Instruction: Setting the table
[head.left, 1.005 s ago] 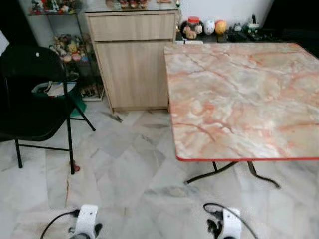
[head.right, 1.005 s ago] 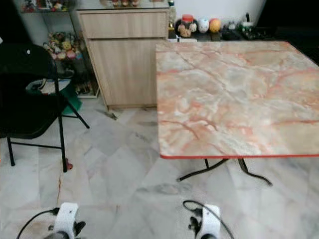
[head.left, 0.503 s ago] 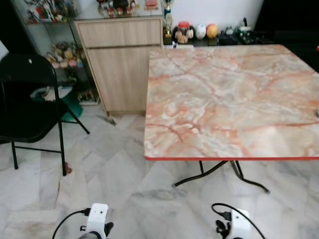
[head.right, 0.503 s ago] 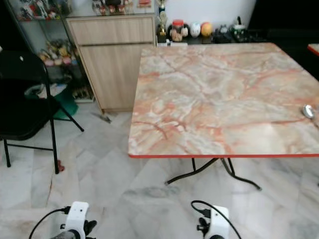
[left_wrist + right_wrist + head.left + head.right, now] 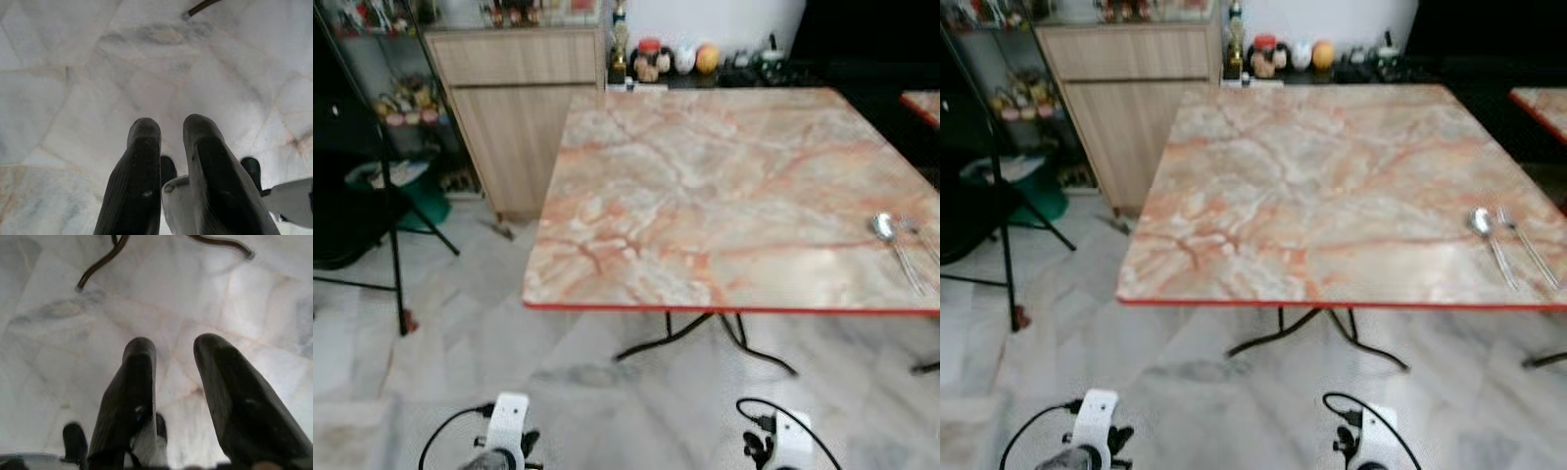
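Observation:
The table (image 5: 724, 186) has a pink marble-patterned top with a red edge and stands in front of me. A metal spoon (image 5: 1482, 225) and a fork (image 5: 1528, 247) lie side by side near its front right corner. Both arms hang low over the marble floor, short of the table's front edge. In the left wrist view, the left gripper (image 5: 171, 129) points at the floor, its fingers a little apart and holding nothing. The right gripper (image 5: 173, 347) is open wider over the floor tiles and is also empty.
Black curved table legs (image 5: 705, 338) spread out on the floor under the table. A wooden cabinet (image 5: 514, 98) stands at the back left. A black folding chair (image 5: 357, 196) stands at the far left. Jars and ornaments (image 5: 675, 59) line a low shelf behind the table. A second table's red edge (image 5: 920, 106) shows at the right.
The whole view has swung rightward, so the table sits further left in the picture and the spoon and fork have come fully into view. Both arms hang as before.

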Tool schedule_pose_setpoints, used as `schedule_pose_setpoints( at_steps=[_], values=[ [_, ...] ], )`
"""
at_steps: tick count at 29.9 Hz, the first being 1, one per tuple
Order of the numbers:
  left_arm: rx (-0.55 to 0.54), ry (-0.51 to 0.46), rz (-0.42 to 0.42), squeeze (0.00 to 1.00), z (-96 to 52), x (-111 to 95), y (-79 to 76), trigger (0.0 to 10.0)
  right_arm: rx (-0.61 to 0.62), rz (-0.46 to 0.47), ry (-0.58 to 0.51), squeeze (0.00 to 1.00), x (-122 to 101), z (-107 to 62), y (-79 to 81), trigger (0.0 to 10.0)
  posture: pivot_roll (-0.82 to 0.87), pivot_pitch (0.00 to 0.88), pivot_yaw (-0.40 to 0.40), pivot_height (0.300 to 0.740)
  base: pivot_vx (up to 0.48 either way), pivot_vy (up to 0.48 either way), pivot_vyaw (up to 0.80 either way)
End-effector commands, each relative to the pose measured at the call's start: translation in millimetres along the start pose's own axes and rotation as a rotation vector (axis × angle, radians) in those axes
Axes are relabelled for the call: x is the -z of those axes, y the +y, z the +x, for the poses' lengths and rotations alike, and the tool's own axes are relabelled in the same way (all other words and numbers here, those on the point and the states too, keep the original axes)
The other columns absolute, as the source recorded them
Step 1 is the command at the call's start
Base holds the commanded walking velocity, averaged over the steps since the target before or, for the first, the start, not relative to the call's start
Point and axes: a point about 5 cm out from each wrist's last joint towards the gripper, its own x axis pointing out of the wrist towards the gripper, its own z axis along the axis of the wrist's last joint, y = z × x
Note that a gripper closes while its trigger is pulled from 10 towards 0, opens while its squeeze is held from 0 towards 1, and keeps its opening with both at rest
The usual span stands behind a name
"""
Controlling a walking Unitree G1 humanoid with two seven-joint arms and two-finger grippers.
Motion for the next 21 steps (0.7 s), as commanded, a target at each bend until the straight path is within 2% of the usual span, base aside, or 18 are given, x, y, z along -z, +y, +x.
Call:
schedule_pose_setpoints(
  at_steps=[1, 17, 21],
  values=[
    [0.002, 0.013, 0.002, 0.00, -0.8, 4.0, -0.6, 10.0, -0.003, 0.000, 0.000, 0.00, 0.6, -0.3, -0.1, 10.0, 0.04, 0.000, -0.003, 0.740, 0.000, -0.326, 0.00],
    [0.008, 0.005, 0.006, 0.00, -0.2, 2.1, -2.2, 10.0, -0.024, 0.015, -0.005, 0.00, 0.5, 0.0, 2.9, 10.0, 0.04, 0.000, -0.004, 0.740, 0.000, -0.326, 0.00],
    [0.003, 0.004, -0.002, 0.00, -0.1, 1.3, -1.3, 10.0, -0.030, 0.019, -0.017, 0.00, -2.4, 0.6, 2.8, 10.0, 0.04, 0.000, -0.005, 0.740, 0.000, 0.000, 0.00]
  ],
)
